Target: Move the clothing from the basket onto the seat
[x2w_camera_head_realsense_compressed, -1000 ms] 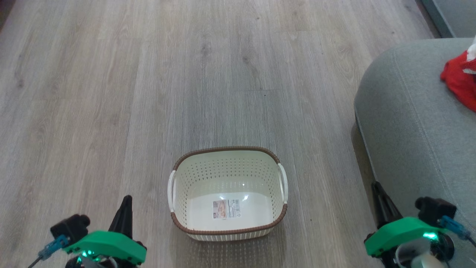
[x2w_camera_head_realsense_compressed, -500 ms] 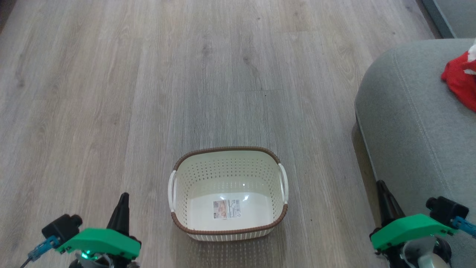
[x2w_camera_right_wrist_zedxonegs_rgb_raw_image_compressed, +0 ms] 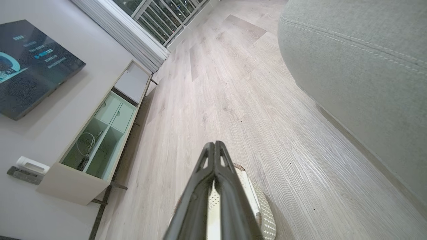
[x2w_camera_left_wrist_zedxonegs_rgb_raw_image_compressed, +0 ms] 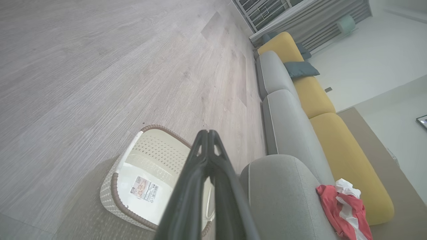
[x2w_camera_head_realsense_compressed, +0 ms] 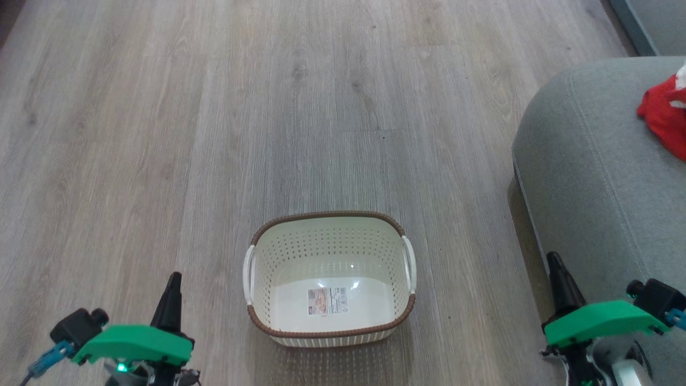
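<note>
Both arms had sunk back toward the lower corners of the head view. The left gripper [x2w_camera_head_realsense_compressed: 172,284] and right gripper [x2w_camera_head_realsense_compressed: 555,268] were each pinched fully together, holding nothing. Between them the basket [x2w_camera_head_realsense_compressed: 327,244] stood empty on the floor [x2w_camera_head_realsense_compressed: 268,107], and its base label [x2w_camera_head_realsense_compressed: 326,301] was too small to read. The clothing [x2w_camera_head_realsense_compressed: 663,119] lay on the seat [x2w_camera_head_realsense_compressed: 584,171].

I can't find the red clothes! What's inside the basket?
Just a small label on the white base of the basket. The clothing lies on the seat. The near wall's inner side is hidden by the rim.
</note>
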Available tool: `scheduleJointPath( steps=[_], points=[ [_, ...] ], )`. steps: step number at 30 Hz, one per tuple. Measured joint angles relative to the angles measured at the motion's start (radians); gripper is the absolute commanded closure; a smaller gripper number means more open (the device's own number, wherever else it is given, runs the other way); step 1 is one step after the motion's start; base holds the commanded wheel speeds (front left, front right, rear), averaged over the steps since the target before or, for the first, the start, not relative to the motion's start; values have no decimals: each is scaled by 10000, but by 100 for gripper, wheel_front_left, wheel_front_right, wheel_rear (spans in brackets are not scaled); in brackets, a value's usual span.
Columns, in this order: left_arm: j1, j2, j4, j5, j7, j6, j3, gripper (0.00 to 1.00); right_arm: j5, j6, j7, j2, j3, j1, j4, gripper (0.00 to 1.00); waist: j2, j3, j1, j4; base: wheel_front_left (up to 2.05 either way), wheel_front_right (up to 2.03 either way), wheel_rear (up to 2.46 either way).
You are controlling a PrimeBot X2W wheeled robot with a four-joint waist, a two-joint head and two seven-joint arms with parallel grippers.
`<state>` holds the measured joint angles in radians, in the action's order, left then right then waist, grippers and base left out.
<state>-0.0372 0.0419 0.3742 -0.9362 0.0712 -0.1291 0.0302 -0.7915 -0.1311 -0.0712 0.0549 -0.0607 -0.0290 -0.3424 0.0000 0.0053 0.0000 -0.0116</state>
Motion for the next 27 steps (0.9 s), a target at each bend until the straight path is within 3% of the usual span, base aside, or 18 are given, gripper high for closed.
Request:
scheduleJointPath(
  steps=[27],
  points=[
    [-24,0,-366,-2740,-713,0,171,100,-3348,2,746,-25,-297,-29,205,100,0,-10,0,48,0,0,0]
  ],
)
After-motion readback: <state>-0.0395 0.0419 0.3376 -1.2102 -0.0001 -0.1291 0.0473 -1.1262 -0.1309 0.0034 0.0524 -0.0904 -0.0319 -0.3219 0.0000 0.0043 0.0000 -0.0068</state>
